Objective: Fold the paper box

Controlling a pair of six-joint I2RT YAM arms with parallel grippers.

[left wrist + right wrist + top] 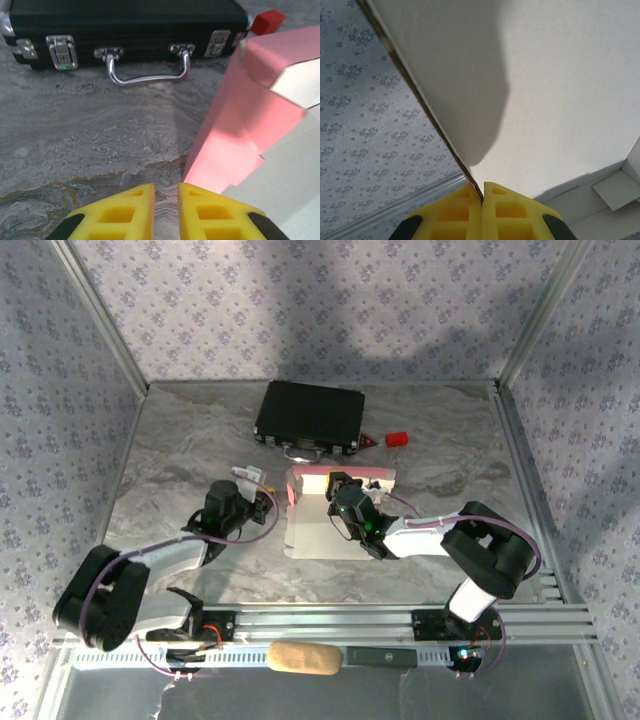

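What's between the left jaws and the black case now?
In the left wrist view, bare marbled tabletop runs from the jaws of the left gripper to the black case. The paper box stands right of that stretch.

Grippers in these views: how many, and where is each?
2. The left gripper hovers low beside the left side of the paper box, jaws narrowly apart, empty. The right gripper is over the box, shut on a raised panel's edge.

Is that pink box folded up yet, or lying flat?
Half folded: the box has pink walls standing at its far and left sides, while its pale near panel lies flat on the table.
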